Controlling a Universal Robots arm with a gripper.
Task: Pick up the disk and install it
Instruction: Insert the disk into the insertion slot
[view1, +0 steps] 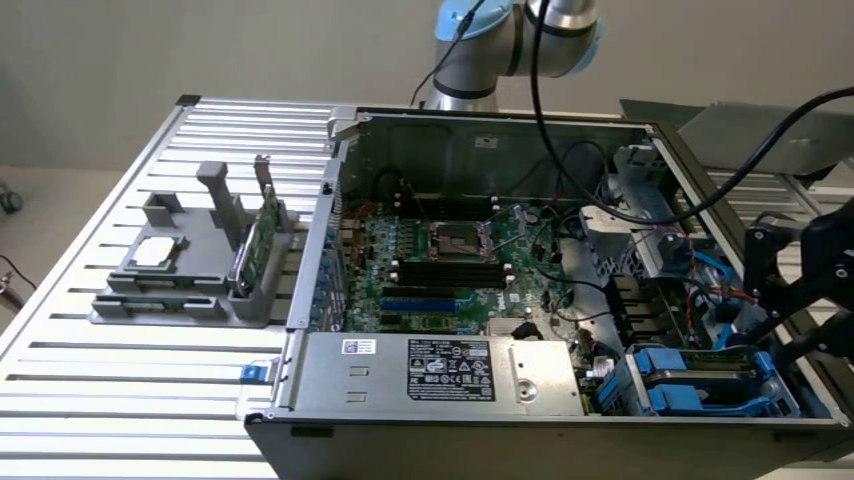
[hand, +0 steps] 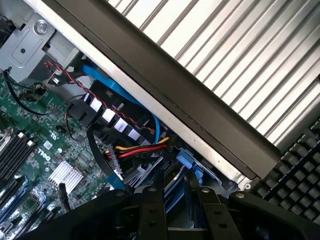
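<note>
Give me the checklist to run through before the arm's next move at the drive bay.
1. Computer case open on top, inside reachable: ok.
2. Disk lying flat between its blue rails in the bay at the case corner, on the exterior view's right: ok.
3. Gripper placed close over the disk: ok.
4. Grip on the disk: cannot tell.
5. Disk pushed fully home: cannot tell.
6. Wiring clear of the bay: not ok. The blue cable and the red and yellow wires run right beside it.
</note>
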